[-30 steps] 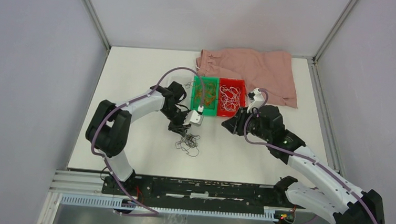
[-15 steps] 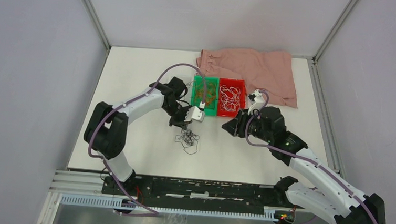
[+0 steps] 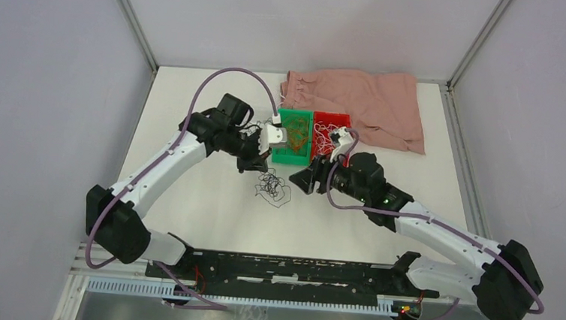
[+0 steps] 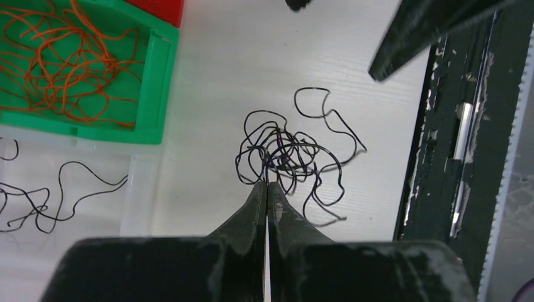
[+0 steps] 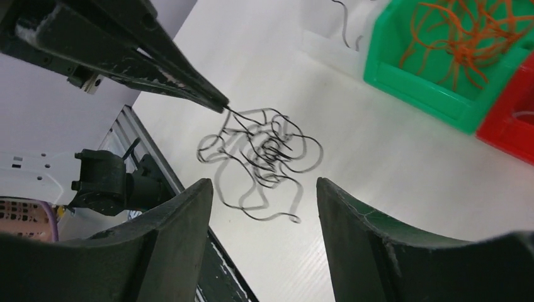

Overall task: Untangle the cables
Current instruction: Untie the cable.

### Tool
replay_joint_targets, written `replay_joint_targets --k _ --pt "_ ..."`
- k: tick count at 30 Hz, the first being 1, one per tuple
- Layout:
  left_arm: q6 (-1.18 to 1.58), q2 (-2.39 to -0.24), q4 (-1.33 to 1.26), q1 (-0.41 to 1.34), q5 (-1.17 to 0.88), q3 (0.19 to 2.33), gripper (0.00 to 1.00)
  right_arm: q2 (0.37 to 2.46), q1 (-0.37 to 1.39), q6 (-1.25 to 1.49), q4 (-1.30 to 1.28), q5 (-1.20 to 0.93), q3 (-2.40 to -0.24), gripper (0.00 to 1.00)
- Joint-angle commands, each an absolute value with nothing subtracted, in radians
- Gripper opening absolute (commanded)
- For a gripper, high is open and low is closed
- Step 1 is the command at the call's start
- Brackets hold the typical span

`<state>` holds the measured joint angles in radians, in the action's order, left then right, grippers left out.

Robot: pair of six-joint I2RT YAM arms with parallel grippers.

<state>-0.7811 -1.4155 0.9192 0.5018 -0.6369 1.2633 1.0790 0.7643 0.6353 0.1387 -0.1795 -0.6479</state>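
Tangle of thin black wires [image 4: 286,154] is near the green plastic bin [image 4: 154,88], on its side toward the arm bases; left gripper [image 4: 267,185] jaws closed tight, pinching one strand; right gripper [image 5: 261,187] jaws wide apart, holding nothing, to the right of the tangle

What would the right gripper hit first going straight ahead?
Probably the black tangle, centred ahead of the open right gripper. The left gripper pinches a strand at its edge. Depth is unclear.

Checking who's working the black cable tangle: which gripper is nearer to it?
Left. The left gripper is shut on a strand of the black cable tangle; the right gripper is open, facing it, not touching.
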Motion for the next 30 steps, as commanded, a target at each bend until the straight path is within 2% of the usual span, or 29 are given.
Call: replay_joint_targets --k 1,5,16,26,30 --pt "-0.558 -1.362 0.836 0.504 -0.626 1.247 0.03 1.142 0.837 0.604 0.322 -0.123 -0.724 0.69" --pt "-0.516 -1.330 0.801 0.503 -0.576 1.230 0.03 1.215 0.876 0.653 0.423 -0.116 -0.737 0.70" --pt "-0.487 -1.299 0.815 0.503 -0.549 1.252 0.03 1.349 0.936 0.592 0.419 -0.017 -0.798 0.62" --pt "-0.496 -1.292 0.980 0.503 -0.599 1.412 0.03 1.430 0.962 0.548 0.448 0.016 -0.827 0.49" --pt "-0.521 -1.292 1.076 0.503 -0.611 1.500 0.03 1.434 0.964 0.538 0.457 0.053 -0.817 0.47"
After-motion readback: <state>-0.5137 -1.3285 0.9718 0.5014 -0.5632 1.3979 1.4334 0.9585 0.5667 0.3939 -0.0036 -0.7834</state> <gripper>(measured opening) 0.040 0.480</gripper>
